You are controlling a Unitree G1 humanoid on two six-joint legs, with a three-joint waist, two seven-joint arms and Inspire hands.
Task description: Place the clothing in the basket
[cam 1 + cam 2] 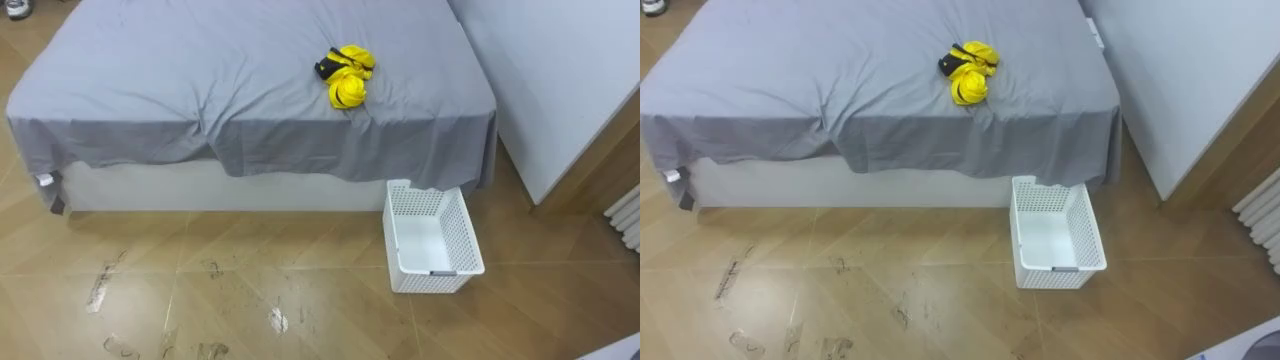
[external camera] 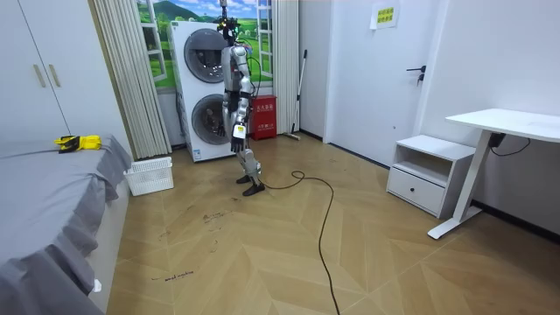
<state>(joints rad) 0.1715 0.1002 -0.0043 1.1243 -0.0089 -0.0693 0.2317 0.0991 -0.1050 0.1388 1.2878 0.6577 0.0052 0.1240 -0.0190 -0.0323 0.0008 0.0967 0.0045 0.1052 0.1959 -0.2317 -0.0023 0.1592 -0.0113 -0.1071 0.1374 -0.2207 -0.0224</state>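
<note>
Yellow clothes [image 1: 346, 77], bunched with a black part showing, lay on the grey bed [image 1: 200, 80] near its edge. The white perforated basket [image 1: 466, 236] stood on the wood floor [image 1: 250, 290] just beside the hanging sheet, below and right of the clothes and apart from them. In the room view the robot stood upright before the stacked washing machines [image 2: 203, 87], well apart from the bed. One hand [image 2: 239, 133] hung at its side. Which hand it was, and whether its fingers were wide or narrow, could not be told.
</note>
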